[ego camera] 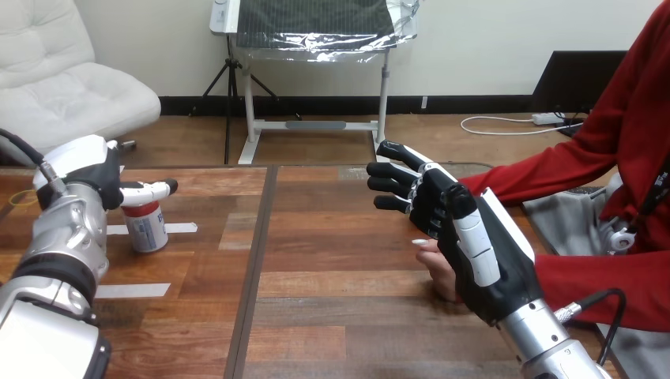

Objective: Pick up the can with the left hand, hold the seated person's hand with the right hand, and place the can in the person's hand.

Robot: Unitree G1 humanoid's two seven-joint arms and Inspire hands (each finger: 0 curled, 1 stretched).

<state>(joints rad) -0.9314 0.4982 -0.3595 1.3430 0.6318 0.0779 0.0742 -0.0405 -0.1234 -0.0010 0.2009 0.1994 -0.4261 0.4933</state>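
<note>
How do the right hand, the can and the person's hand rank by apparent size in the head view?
1. right hand: clearly largest, also nearest the camera.
2-3. can and person's hand: about alike as seen; the latter is mostly hidden behind the right hand, so unranked.

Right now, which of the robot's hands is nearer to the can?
Left. The left hand is right beside the can's top, at the table's left side; the right hand is far across the table, by the person's hand.
</note>
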